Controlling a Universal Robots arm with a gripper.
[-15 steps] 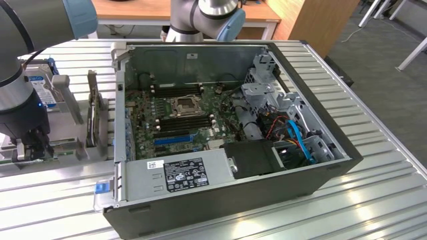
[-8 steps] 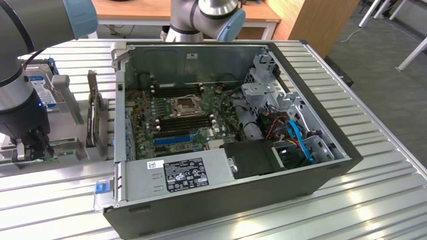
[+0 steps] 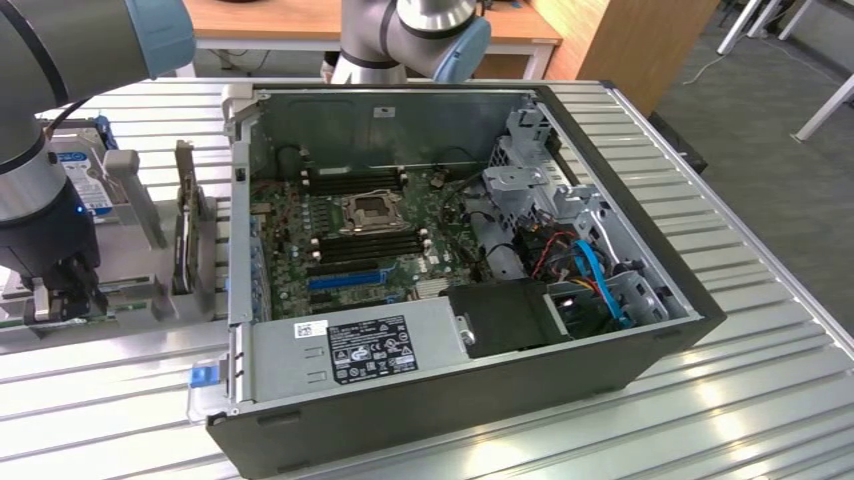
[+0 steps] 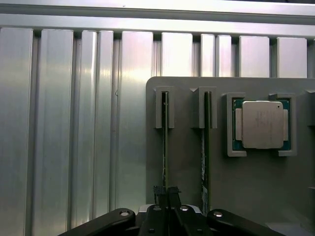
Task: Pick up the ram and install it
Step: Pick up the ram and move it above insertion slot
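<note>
**End effector clenched on the ram in its holder**

The end effector (image 4: 166, 192) is closed upon the ram (image 4: 165, 147): its two dark fingertips (image 4: 158, 192) press against the two flat faces of the middle of the stick. The ram stands on its thin edge, so from the wrist view one sees only a narrow dark-green line. Its long axis runs straight out on both sides of the end effector, and its far end sits inside a grey slotted post (image 4: 164, 108). It is not yet lifted out of the holder plate (image 4: 184, 162).

Just beside the end effector, a second stick (image 4: 205, 152) lies parallel to the ram, also on edge, with its own post at the far end. Further to that same side, a square processor chip (image 4: 262, 124) with a metal lid rests flat in a frame on the plate.

The plate lies on a counter (image 4: 54, 123) of ribbed, shiny aluminium profiles, whose ribs run in the same direction as the ram.

In the exterior view the end effector (image 3: 64, 300) hangs low over the holder. Toward the exterior view's right of it stands an open computer case (image 3: 534, 390) with the motherboard (image 3: 360, 235) exposed. Beyond the counter are a wooden desk (image 3: 267, 20) and a grey floor (image 3: 774, 160).
</note>
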